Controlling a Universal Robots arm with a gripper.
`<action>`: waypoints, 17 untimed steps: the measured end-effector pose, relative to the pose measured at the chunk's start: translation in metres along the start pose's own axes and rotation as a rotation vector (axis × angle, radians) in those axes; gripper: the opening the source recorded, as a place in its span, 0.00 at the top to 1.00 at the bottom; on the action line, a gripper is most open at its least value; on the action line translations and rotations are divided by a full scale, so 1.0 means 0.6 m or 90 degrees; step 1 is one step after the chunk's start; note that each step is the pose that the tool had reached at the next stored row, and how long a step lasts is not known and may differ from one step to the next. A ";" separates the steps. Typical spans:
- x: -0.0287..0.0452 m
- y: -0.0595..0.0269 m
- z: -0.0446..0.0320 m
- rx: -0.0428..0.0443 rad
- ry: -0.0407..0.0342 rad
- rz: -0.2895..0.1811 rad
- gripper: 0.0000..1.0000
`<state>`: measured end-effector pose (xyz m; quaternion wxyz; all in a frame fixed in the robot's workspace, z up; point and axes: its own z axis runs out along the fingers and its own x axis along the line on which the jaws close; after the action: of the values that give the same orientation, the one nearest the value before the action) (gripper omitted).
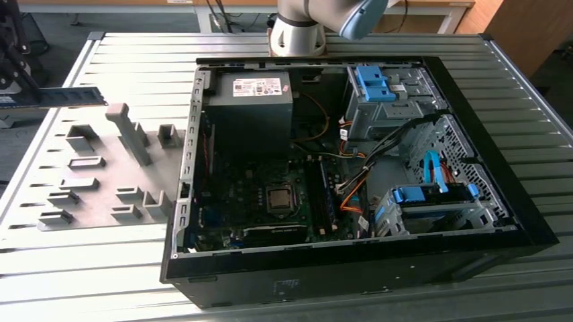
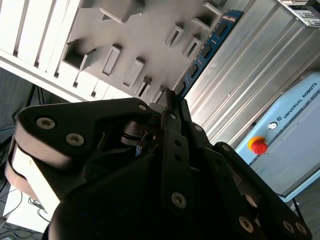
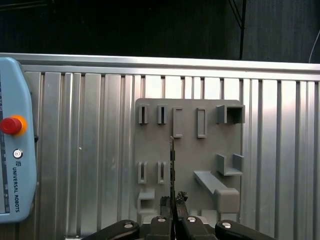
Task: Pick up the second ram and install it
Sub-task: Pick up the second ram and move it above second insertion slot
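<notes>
The gripper (image 3: 173, 201) is pinched nearly shut on the second ram (image 3: 172, 165), which shows edge-on in the first wrist view over the grey holder plate (image 3: 200, 155). The second wrist view shows the second ram's chip-studded face (image 2: 212, 37). In the exterior view the second ram (image 1: 63, 97) hangs, seemingly clear of the plate, between nine and ten o'clock from the open computer case (image 1: 313, 268).

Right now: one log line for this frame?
gripper shut on second ram | held over grey holder plate | computer case open, ram not installed
</notes>
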<state>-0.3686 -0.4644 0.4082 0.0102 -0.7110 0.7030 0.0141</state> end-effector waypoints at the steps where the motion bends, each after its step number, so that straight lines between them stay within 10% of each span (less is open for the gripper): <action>1: 0.000 -0.001 0.000 0.0000 0.0000 0.000 0.86; 17: 0.000 -0.025 0.000 0.0000 0.0000 0.000 0.86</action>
<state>-0.3539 -0.4644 0.4082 0.0102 -0.7110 0.7030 0.0141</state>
